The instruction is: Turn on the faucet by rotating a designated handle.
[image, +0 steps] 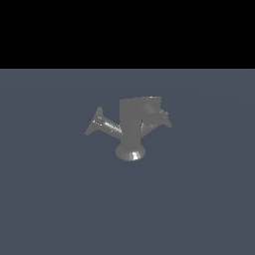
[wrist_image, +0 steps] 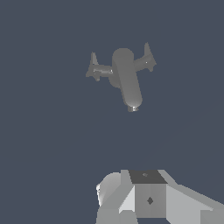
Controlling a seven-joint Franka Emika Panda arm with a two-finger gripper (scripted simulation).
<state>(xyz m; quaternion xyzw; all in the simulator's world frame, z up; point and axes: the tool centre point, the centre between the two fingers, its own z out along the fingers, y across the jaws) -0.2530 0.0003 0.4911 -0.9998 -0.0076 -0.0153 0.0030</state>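
A grey metal faucet (image: 132, 127) stands on the blue-grey floor on a round base (image: 131, 152). One flared handle (image: 96, 122) sticks out toward the exterior view's left, and a second handle (image: 164, 118) toward its right. Nothing marks which handle is the designated one. In the wrist view the faucet (wrist_image: 127, 78) is seen from above with its long spout and both handles (wrist_image: 94, 70) (wrist_image: 148, 59). My gripper (wrist_image: 146, 177) shows only as grey blocks at the picture's edge, well apart from the faucet. Its jaws are not clear. It is out of the exterior view.
The flat blue-grey floor (image: 50, 199) spreads all around the faucet. A black band fills the top of the exterior view.
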